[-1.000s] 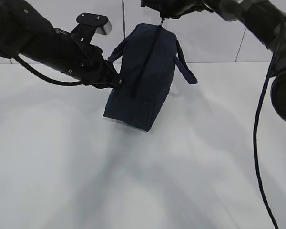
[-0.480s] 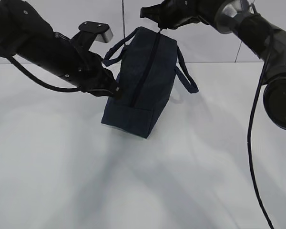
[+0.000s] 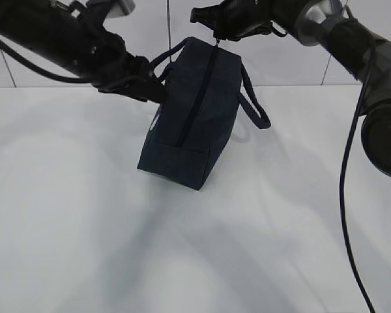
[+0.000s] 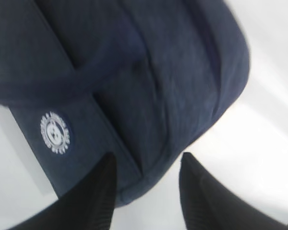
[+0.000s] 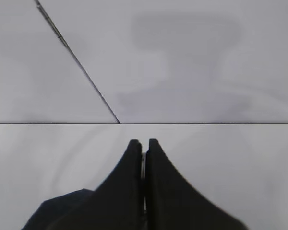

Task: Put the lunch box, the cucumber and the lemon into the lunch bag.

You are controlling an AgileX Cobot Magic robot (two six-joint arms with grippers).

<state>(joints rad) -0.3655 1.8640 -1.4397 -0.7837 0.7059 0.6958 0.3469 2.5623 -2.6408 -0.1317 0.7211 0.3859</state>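
Exterior view: we find the lunch bag (image 3: 194,111) standing tilted on the white table (image 3: 85,228), zipper (image 3: 199,91) apparently shut along its whole length. At the bag's far top end, the right gripper (image 3: 216,29) has its fingers pressed together on what we take to be the zipper pull. At the bag's left side, the left gripper (image 4: 144,191) hangs spread, holding nothing. We see no lunch box, cucumber or lemon. We judge the step as zipper work. Next: steady the bag and draw the pull.

navy lunch bag (image 3: 194,111), zipped, tilted, on table
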